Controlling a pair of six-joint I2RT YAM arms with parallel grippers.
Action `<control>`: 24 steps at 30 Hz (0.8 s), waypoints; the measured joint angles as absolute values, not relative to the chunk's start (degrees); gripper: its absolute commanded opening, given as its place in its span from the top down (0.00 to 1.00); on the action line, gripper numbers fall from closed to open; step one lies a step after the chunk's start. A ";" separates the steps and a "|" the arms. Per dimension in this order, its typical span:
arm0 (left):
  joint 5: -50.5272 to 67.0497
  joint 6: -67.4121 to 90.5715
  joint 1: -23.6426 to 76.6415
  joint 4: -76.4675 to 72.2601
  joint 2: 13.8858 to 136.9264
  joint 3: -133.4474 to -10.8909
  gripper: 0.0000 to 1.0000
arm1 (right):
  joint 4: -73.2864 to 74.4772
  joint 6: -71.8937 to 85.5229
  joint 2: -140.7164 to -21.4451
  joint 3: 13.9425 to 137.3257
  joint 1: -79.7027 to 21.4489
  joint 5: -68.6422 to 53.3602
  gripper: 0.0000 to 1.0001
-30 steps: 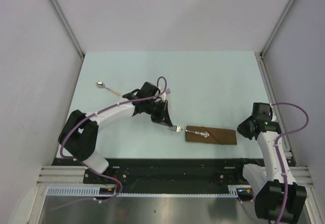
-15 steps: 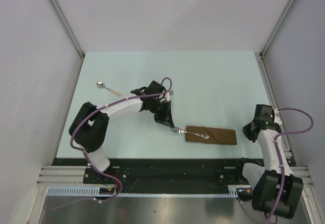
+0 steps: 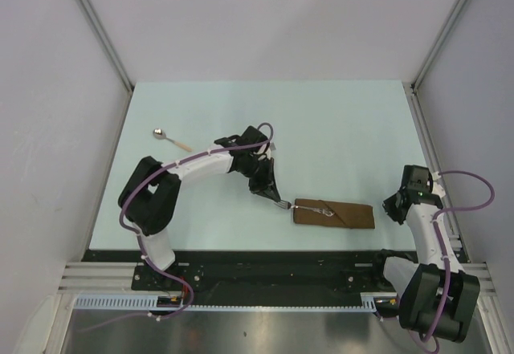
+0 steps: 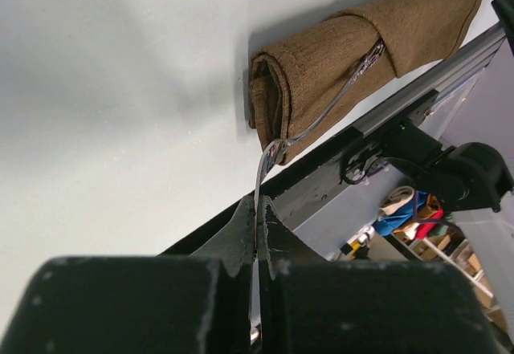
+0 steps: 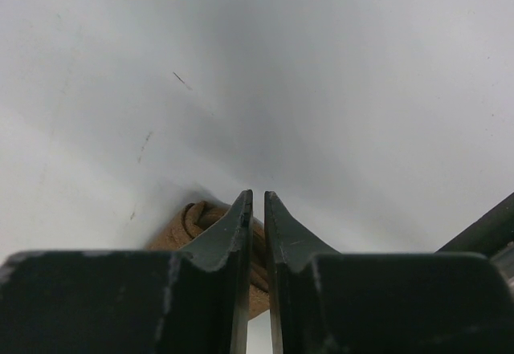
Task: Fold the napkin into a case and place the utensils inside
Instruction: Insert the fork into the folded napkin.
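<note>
The napkin lies folded as a narrow brown case (image 3: 347, 217) near the table's front edge. The silver fork (image 3: 283, 205) pokes out past the case's left end, and its handle (image 4: 331, 105) lies across the top of the case, its end at the diagonal fold. My left gripper (image 3: 273, 196) is shut on the fork's outer end (image 4: 259, 179). The spoon (image 3: 165, 136) lies alone at the far left. My right gripper (image 3: 396, 208) hovers just off the case's right end (image 5: 189, 221); its jaws stand a narrow gap apart with nothing between them.
The black base rail (image 3: 265, 264) runs along the table's front edge, close below the case. Grey walls close in the table at the left, back and right. The right arm's purple cable (image 3: 470, 193) loops near the right edge.
My left gripper has pushed right with the fork, sliding its handle further over the case. The right gripper backed off slightly to the right from the case's end.
</note>
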State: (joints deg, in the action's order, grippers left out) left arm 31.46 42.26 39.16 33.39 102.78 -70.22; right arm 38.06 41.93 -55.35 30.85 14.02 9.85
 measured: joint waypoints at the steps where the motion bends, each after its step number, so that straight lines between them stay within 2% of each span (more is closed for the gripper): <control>1: 31.48 42.89 39.20 33.28 102.94 -70.22 1.00 | 37.93 41.91 -55.53 30.74 14.00 9.80 0.86; 24: 29.47 54.02 43.11 22.48 103.31 -68.03 1.00 | 30.81 41.54 -61.36 27.03 13.58 7.05 0.89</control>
